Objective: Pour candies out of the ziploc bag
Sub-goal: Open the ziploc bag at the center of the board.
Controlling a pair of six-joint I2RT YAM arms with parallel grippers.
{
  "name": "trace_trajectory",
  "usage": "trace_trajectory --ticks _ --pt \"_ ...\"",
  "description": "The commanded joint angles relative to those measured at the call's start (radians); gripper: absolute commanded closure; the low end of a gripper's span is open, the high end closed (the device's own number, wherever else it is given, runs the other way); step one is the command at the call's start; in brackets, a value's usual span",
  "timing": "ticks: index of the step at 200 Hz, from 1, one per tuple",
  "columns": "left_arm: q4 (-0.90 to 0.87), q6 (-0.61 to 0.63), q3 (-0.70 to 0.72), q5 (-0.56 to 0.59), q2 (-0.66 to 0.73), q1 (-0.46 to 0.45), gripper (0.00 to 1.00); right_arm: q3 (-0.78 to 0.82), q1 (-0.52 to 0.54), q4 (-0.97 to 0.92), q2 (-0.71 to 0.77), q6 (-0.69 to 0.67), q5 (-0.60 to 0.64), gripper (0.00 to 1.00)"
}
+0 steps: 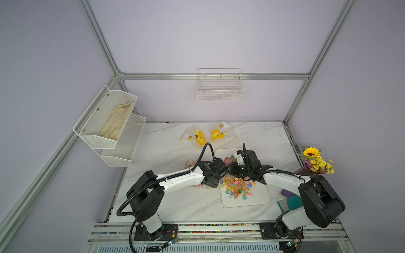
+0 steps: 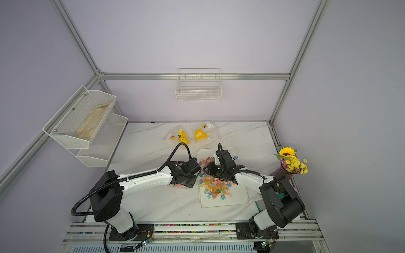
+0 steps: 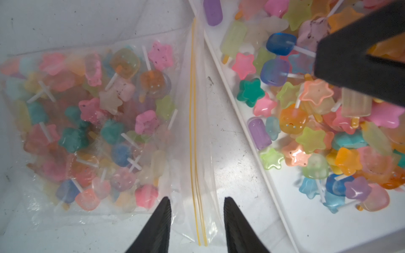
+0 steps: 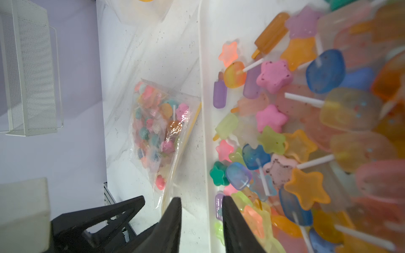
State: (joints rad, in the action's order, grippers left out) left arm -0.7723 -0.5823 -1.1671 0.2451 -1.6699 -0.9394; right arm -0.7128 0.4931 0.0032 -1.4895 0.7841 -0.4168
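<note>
The clear ziploc bag (image 3: pixel 87 120) lies flat on the marble table, packed with candies, right beside the white tray (image 3: pixel 317 219). Its yellow-lined zip strip (image 3: pixel 194 131) runs between the fingertips of my left gripper (image 3: pixel 197 199), whose jaws stand open on either side of it. A heap of loose candies (image 1: pixel 237 186) (image 3: pixel 317 131) covers the tray. My right gripper (image 4: pixel 202 198) is open and straddles the tray rim (image 4: pixel 205 87), with the bag (image 4: pixel 160 131) just outside that rim. In both top views the two gripper heads meet at the tray's left edge.
Two clear bags with yellow toys (image 1: pixel 205 137) lie behind the tray. A vase of yellow flowers (image 1: pixel 315 162) stands at the table's right edge. Teal and purple objects (image 1: pixel 289 203) sit by the right arm. A mesh shelf (image 1: pixel 109 127) hangs on the left wall.
</note>
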Motion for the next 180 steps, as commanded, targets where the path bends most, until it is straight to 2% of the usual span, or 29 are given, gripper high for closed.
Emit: trace_trajectory --ticks 1,103,145,180 --pt "0.011 0.006 -0.062 0.021 -0.003 -0.006 0.61 0.004 -0.007 0.019 0.015 0.002 0.000 0.65" --pt "0.015 0.003 -0.056 0.033 -0.034 -0.005 0.61 0.003 -0.007 0.018 0.014 0.002 -0.002 0.65" --pt "0.015 -0.002 -0.040 0.042 -0.040 -0.006 0.66 0.004 -0.007 0.018 0.017 0.002 0.000 0.65" --pt "0.015 -0.003 -0.033 0.051 -0.040 -0.006 0.74 0.003 -0.007 0.019 0.015 0.002 -0.002 0.65"
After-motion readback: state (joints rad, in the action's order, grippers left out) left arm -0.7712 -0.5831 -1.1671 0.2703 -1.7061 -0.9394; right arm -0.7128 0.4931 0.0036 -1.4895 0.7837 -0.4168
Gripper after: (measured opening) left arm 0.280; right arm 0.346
